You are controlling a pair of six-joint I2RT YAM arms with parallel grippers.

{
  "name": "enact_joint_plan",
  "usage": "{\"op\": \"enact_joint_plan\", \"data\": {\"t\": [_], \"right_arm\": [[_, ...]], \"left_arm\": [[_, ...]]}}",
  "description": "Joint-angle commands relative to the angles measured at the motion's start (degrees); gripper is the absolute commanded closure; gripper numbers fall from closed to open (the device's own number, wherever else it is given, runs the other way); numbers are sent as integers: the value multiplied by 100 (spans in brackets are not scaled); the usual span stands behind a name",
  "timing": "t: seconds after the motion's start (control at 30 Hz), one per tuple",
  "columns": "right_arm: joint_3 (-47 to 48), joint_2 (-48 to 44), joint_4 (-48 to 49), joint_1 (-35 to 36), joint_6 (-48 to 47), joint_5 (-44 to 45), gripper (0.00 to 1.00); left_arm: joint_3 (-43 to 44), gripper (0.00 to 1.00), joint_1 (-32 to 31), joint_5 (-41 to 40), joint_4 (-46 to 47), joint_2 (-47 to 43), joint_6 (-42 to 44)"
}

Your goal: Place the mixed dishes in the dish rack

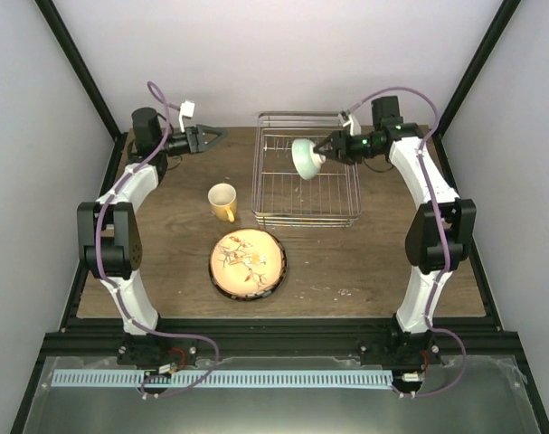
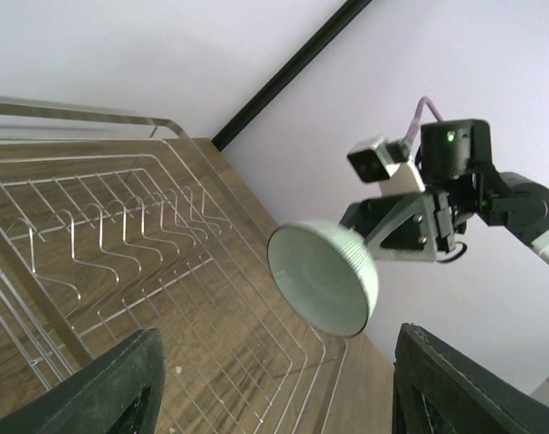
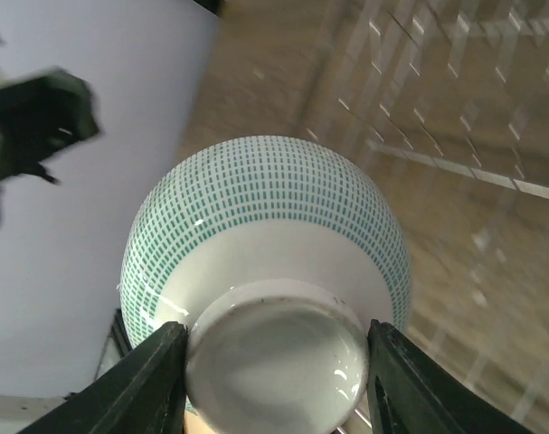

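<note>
The small teal bowl point(image 1: 304, 158) hangs over the far half of the dish rack point(image 1: 306, 221). It is turned on its side, with the opening to my left and the foot toward my right gripper point(image 1: 326, 149). The rack lies straight below this hand, so the right arm is the nearer one. My right fingers point(image 3: 156, 380) are clamped on the foot ring, one on each side. My left gripper point(image 1: 211, 137) is spread wide and holds nothing, near the rack's far-left corner.
</note>
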Motion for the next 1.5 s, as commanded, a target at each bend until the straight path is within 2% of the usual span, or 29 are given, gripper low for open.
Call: {"op": "enact_joint_plan", "data": {"t": [0.0, 0.37, 0.77, 1.03, 1.2, 1.47], "right_arm": [[-118, -255, -951, 67, -563, 921, 85], [249, -183, -2220, 515, -744, 2945, 86], [298, 162, -2430, 744, -512, 4688, 89], [112, 366, -2392, 806, -521, 5008, 90], [-119, 384, -2228, 840, -530, 4887, 90], [224, 402, -2300, 979, -517, 4877, 93]], "left_arm": [[-133, 29, -10, -51, -231, -188, 345], [-187, 29, -10, -50, -266, -153, 399], [-269, 30, -14, -80, -314, -167, 468], [-183, 30, -10, -101, -465, -110, 552], [-142, 30, -10, -104, -541, -99, 587], [-123, 30, -10, -99, -579, -41, 596]]}}
